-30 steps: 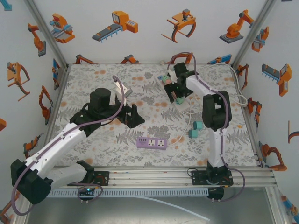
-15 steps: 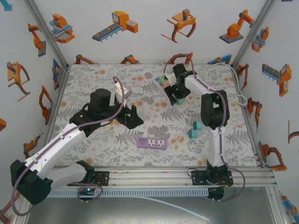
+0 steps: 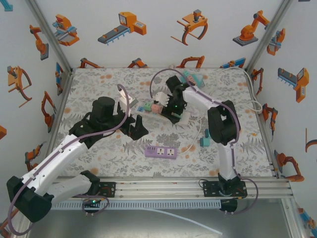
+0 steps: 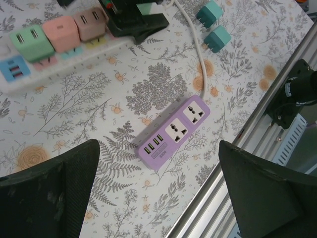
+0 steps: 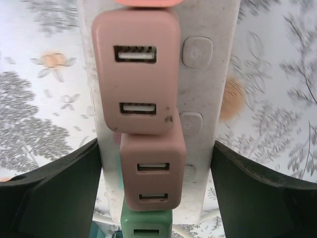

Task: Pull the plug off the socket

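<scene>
- My right gripper (image 5: 156, 148) straddles the white power strip (image 5: 220, 99). One finger presses against each long side, so I hold it across its width.
- In my right wrist view, a pink USB charger (image 5: 136, 69) sits plugged into that strip with its two ports facing me. A dusty-rose charger (image 5: 153, 168) is just below it, and then comes the top of a green charger (image 5: 146, 227).
- The square buttons (image 5: 197, 52) beside the chargers carry marks too faint for me to read.
- From above, the strip lies on the floral table (image 3: 99, 89) toward the back, between my two arms.
- My left gripper (image 4: 158, 163) has its fingers spread wide with nothing between them, and it hangs above the table.
- Below it lies a purple power strip (image 4: 173, 134) with two sockets and a row of USB ports. The line of print by the ports is too small to read.
- Two teal chargers (image 4: 216, 38) lie loose just beside a white cable (image 4: 198, 49).
</scene>
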